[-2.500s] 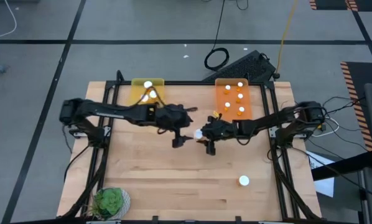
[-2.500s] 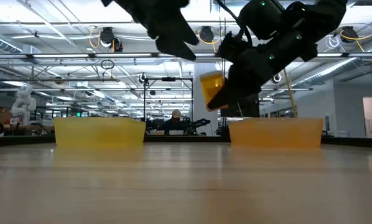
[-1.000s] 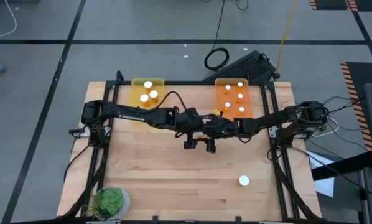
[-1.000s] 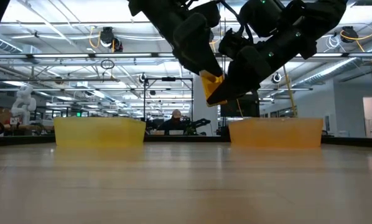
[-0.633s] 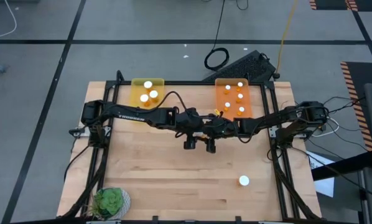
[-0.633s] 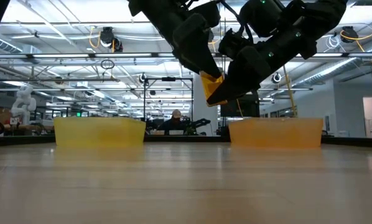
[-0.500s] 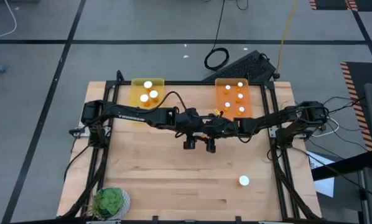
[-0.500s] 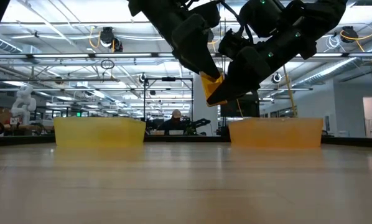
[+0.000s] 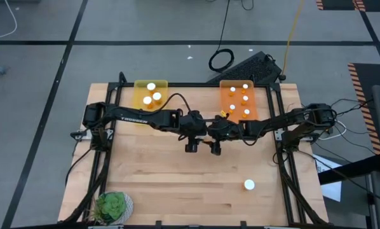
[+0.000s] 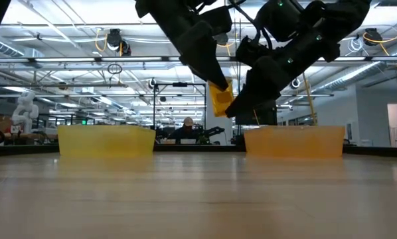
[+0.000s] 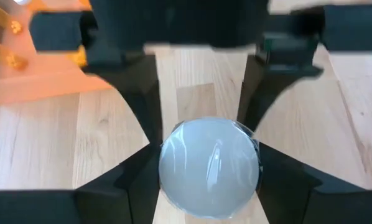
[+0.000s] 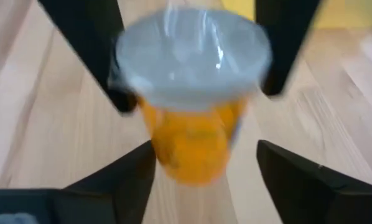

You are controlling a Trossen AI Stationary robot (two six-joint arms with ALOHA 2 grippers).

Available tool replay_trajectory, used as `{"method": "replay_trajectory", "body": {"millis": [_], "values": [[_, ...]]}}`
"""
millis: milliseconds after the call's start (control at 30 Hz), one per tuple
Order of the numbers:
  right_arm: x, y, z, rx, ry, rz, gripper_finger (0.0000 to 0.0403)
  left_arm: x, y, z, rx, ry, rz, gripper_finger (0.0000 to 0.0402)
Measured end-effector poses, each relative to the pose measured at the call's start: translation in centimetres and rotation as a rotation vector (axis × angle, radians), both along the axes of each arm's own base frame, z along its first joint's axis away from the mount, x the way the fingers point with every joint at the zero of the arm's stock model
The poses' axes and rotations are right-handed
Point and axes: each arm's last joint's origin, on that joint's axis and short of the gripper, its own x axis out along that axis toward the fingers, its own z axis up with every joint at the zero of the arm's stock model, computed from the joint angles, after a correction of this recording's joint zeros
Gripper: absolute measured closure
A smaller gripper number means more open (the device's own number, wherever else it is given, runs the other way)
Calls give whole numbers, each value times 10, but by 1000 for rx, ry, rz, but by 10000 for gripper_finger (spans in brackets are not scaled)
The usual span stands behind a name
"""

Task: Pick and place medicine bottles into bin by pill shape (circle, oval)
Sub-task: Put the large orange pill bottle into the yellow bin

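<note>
A medicine bottle [image 10: 220, 97] is pinched by the left gripper [image 9: 191, 147]. The right gripper [image 9: 215, 150], fingers spread, flanks it; a handover toward the yellow tray [image 9: 141, 102] is judged likely.

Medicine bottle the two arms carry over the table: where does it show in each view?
High: a sliver of its orange body between the two grippers' fingers, mid-table.
Low: medicine bottle, upper centre.
Left wrist: its white cap, lower centre.
Right wrist: upper centre, cap toward camera.
Landmark: orange tray, seen in high, low and left wrist views.
</note>
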Motion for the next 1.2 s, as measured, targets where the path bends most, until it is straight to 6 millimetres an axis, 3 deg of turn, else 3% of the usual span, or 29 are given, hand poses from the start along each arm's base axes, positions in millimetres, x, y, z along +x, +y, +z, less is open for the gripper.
{"method": "replay_trajectory", "body": {"millis": [233,500,733,967,1200], "values": [[-12,0,6,-13,79,15,76,-16,12,10,36,71,96,179],[-33,3,11,-28,110,43,82,-54,26,43,76,144,258,181],[-54,3,16,-28,60,41,87,-90,46,57,139,223,429,179],[-69,3,20,-29,13,40,87,-133,79,34,113,235,607,179],[-75,3,24,-34,-13,41,87,-154,106,-3,48,141,694,179]]}}
